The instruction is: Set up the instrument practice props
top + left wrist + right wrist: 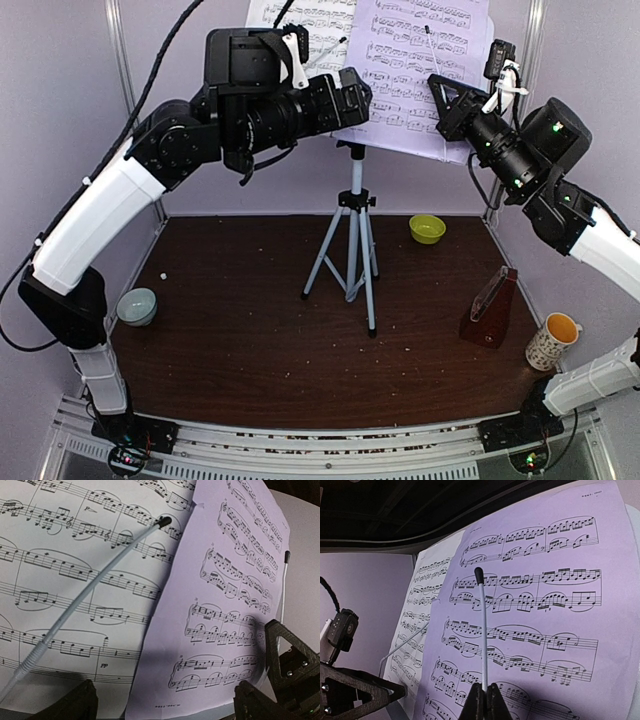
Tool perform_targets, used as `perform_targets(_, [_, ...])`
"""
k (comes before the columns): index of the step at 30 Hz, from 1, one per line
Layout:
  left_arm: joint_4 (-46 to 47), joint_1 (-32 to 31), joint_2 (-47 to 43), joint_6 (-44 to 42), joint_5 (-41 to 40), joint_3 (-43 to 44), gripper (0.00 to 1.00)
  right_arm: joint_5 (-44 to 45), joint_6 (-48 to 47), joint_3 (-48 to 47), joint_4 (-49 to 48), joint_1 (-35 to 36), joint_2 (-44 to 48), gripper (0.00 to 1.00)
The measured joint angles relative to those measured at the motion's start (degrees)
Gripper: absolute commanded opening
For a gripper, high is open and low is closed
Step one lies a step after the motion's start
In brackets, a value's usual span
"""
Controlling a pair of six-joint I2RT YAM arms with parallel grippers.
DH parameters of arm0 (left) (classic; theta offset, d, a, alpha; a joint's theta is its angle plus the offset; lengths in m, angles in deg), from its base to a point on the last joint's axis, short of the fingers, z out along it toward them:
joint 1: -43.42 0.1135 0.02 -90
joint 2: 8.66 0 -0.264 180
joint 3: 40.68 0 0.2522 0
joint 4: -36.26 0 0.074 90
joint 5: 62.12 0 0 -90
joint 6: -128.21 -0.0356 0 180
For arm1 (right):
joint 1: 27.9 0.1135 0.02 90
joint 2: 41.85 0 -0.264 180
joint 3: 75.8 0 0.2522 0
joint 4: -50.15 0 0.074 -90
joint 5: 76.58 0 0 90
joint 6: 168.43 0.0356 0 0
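Two printed sheet-music pages (400, 60) lean atop the silver tripod stand (352, 240), top centre of the overhead frame. The left gripper (162, 702) has its jaws wide apart and empty before them. The right gripper (485, 700) has its jaws pinched onto a thin white retaining wire (483, 630). The red-brown pyramid metronome (492, 310) stands lower right on the brown surface (230, 330).

This is a robotics lab test cell (more booth than room). The left arm (95, 215) and right arm (610, 250) are bolted to a slotted aluminium rail (300, 440) along the 6 o'clock edge of a dark wood worktop (250, 330). Plain pale walls (60, 80) box it in. Bare metal posts (122, 50) stand at 11 and 1 o'clock, and a black cable (163, 68) hangs loose. A small camera (500, 58) is clipped up at 1 o'clock. A lone music stand (356, 180) is staged mid-worktop.
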Motion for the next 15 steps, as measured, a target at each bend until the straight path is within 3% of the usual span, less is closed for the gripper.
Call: perform_targets(15, [0.4,1.2,1.2,1.2,7.1,0.2,0.98,0.0,-0.4,0.0,0.0,0.1,0.0,0.0])
